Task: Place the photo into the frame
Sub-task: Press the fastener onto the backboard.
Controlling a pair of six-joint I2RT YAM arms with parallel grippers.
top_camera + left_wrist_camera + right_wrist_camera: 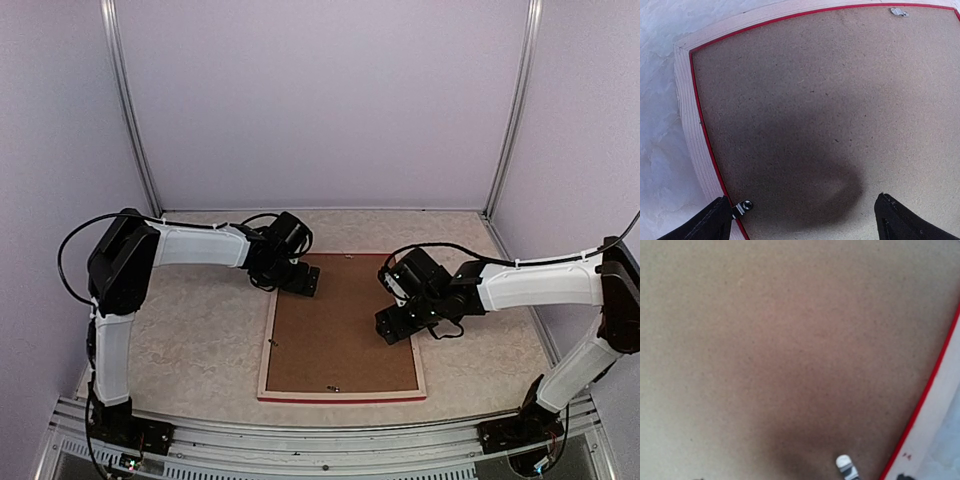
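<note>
Frame (340, 394) face-down, brown backing (330, 330) inside.

You've got open worktop (190, 330) left of the frame (267, 350). Over the backing board (335, 335) it's tighter: the left tool (298, 281) hangs at the far-left corner, the right tool (400, 325) sits over the right side, and little clips (742, 206) dot the rim.

Overhead view: soft, even light from above, pale walls (320, 100) a little washed out, no glare, only faint shadows on the table (200, 330). Left wrist view: crisp grain, with a broad soft-edged shadow pooling low-centre on the backing board (830, 100); the frame (685, 100) edges bow with lens distortion. Right wrist view: very close, blurred throughout, a dim patch at bottom centre, right margin bleached.
</note>
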